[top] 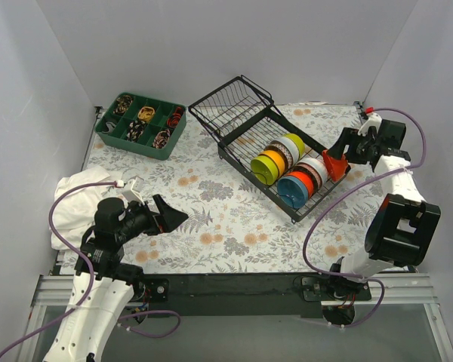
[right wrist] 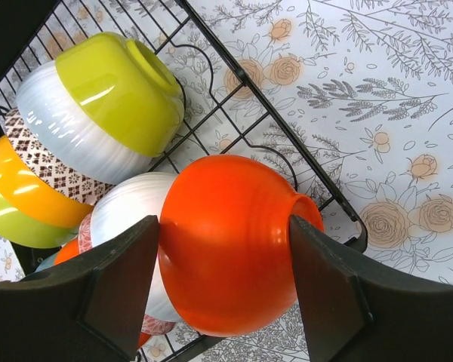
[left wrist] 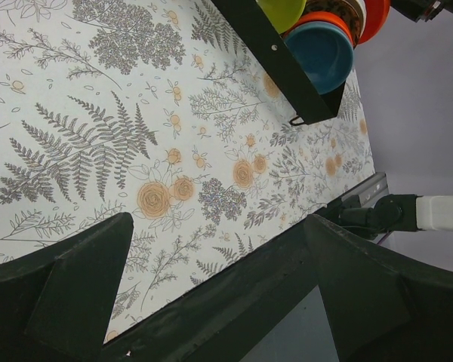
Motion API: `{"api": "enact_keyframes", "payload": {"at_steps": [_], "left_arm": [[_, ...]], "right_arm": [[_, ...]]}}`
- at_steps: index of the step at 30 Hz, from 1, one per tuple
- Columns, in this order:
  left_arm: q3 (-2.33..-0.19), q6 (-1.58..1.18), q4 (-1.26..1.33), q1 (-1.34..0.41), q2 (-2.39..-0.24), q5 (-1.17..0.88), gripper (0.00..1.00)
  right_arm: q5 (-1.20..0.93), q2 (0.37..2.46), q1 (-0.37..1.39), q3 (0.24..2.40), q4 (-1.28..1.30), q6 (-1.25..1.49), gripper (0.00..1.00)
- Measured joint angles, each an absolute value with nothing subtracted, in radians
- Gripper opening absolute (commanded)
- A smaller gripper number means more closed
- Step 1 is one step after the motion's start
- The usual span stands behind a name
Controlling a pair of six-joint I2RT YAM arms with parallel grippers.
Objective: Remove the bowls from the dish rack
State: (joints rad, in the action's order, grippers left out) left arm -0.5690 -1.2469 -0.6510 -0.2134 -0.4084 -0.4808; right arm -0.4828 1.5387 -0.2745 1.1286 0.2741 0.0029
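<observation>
The black wire dish rack (top: 234,113) lies across the middle right of the table and holds a row of bowls on edge: lime (top: 266,167), white (top: 291,147), blue (top: 293,188). My right gripper (top: 340,160) is at the rack's right end, shut on an orange bowl (right wrist: 226,241), one finger on the rim side and one on the foot. Beside it in the right wrist view stand a lime-and-white bowl (right wrist: 113,98) and a white bowl (right wrist: 124,215). My left gripper (top: 170,217) is open and empty over the near left of the table. The left wrist view shows the rack's corner (left wrist: 287,68) and the blue bowl (left wrist: 321,53).
A green compartment tray (top: 140,124) of small items stands at the back left. A white cloth (top: 79,196) lies at the left edge beside my left arm. White walls close in the back and both sides.
</observation>
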Motion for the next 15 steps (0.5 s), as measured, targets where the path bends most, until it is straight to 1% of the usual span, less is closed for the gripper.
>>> {"api": "enact_keyframes", "payload": {"at_steps": [9,11,14,15], "left_arm": [[-0.569,-1.253,-0.650,-0.213,-0.438,-0.480,0.98],[-0.569,-1.257,-0.646,-0.213,-0.453,-0.480,0.98],[-0.567,-1.269,-0.620,-0.213,-0.477,-0.480,0.98],[-0.566,-1.272,-0.611,-0.213,-0.484,-0.481,0.98]], "right_arm": [[-0.466,1.477,-0.274,1.128,0.257,0.056,0.25],[-0.458,1.454,-0.274,1.128,0.255,0.069,0.26],[-0.440,1.420,-0.274,1.128,0.236,0.084,0.45],[-0.432,1.414,-0.274,1.128,0.229,0.086,0.56]]}}
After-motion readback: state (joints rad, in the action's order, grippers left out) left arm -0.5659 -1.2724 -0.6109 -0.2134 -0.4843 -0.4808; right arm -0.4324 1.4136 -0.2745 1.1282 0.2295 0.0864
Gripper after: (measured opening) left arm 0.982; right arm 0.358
